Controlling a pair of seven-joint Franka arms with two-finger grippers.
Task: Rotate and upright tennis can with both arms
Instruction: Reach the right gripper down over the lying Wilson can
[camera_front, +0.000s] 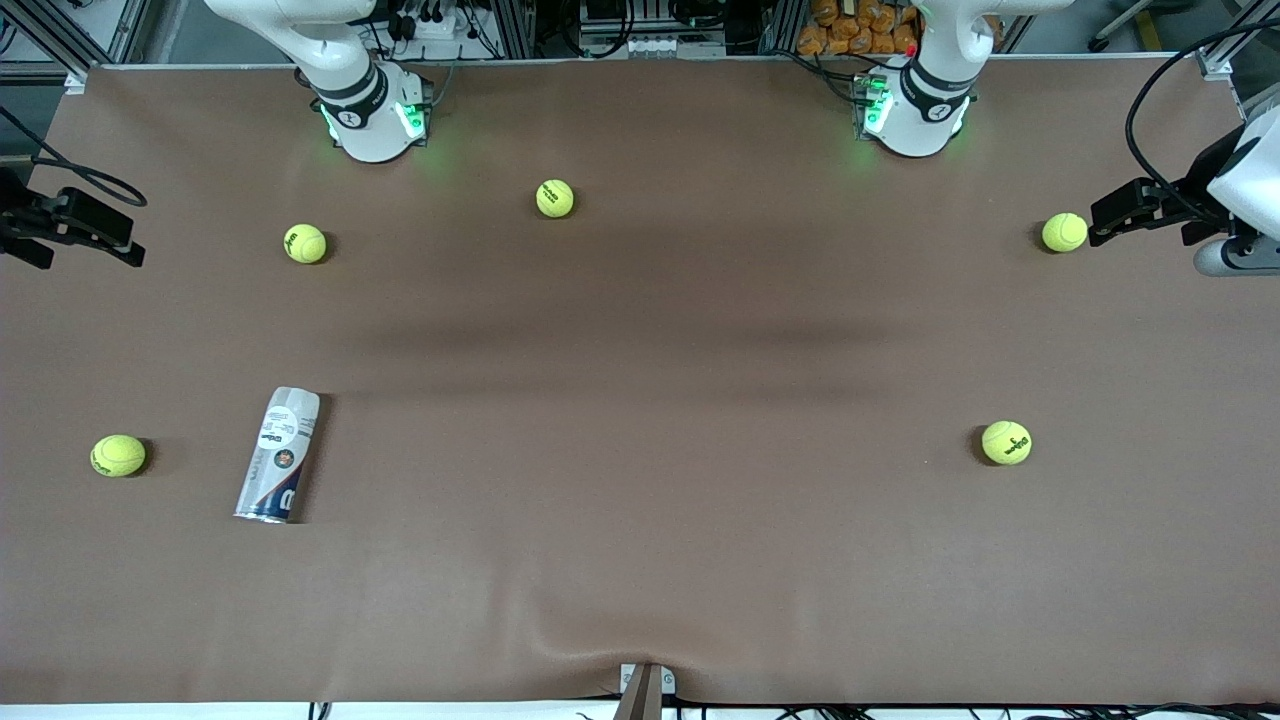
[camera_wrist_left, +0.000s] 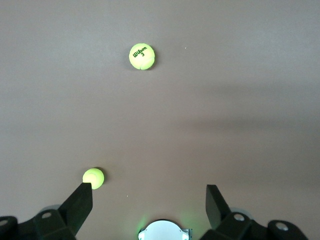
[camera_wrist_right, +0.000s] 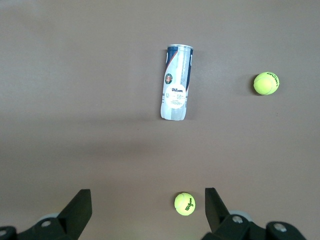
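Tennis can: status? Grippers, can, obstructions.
Left gripper and right gripper both open, empty, high over the table. Tennis can lying on its side toward the right arm's end, untouched. Nearest tennis ball beside it, apart.

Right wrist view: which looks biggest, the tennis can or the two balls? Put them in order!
1. tennis can, lying on its side, clearly the largest.
2. and 3. The ball beside the can and the ball by the right gripper look about the same size, so I won't rank them.
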